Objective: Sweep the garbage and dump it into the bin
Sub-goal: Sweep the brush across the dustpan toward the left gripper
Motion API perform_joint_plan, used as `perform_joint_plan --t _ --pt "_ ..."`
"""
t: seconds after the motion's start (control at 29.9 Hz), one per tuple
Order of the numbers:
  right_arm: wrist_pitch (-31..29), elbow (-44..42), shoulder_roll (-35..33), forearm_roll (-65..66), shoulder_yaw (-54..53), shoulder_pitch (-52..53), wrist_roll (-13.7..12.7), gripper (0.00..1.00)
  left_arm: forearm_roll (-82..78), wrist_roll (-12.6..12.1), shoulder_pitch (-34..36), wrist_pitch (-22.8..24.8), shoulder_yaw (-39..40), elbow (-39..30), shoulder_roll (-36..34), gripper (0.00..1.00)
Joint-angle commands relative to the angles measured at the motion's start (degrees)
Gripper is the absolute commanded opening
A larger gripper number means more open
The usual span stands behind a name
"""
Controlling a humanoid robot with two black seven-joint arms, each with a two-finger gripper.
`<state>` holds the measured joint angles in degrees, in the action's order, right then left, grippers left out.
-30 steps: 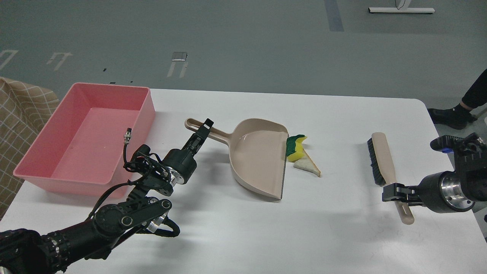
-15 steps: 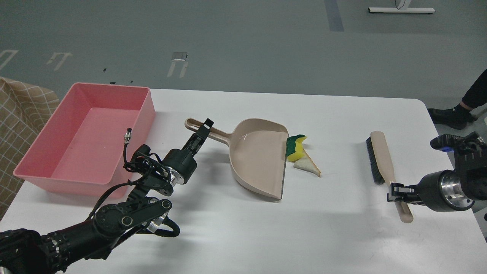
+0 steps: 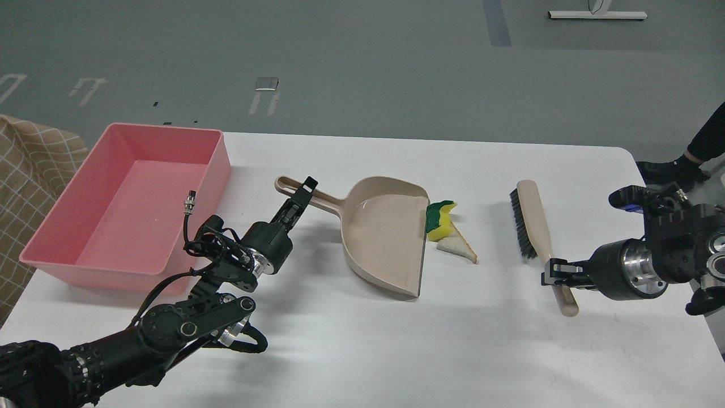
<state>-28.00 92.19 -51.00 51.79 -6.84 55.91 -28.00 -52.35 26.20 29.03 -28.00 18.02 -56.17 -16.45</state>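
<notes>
A yellow sponge piece with a green layer (image 3: 440,220) and a white bread-like slice (image 3: 457,247) lie against the open lip of the beige dustpan (image 3: 385,238) in the middle of the white table (image 3: 396,351). My left gripper (image 3: 300,198) is shut on the dustpan's handle (image 3: 308,195). My right gripper (image 3: 558,273) is shut on the handle of the beige brush (image 3: 535,226), whose black bristles face left, to the right of the scraps. The pink bin (image 3: 127,198) stands empty at the far left.
A checkered beige cloth (image 3: 28,170) hangs beyond the table's left edge. A person's dark shoe and leg (image 3: 679,164) show past the right edge. The table's right corner is rounded.
My right gripper has carried the brush to the left, closer to the scraps. The left arm, dustpan and scraps have not moved.
</notes>
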Motion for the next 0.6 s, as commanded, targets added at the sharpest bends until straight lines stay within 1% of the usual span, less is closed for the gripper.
perform_joint_plan --t 0.0,0.17,0.57 --pt "0.00 -0.08 1.78 -0.20 0.16 -0.19 0.00 0.00 -0.04 -0.01 0.15 0.00 0.00 0.01 -0.07 0.00" --pt "0.00 -0.16 3.27 -0.20 0.33 -0.28 0.00 0.00 -0.04 -0.01 0.32 0.00 0.00 -0.08 -0.07 0.00" --pt "0.00 -1.22 10.48 -0.29 -0.63 -1.60 0.00 0.00 -0.21 -0.01 1.03 0.00 0.00 -0.17 -0.16 0.00"
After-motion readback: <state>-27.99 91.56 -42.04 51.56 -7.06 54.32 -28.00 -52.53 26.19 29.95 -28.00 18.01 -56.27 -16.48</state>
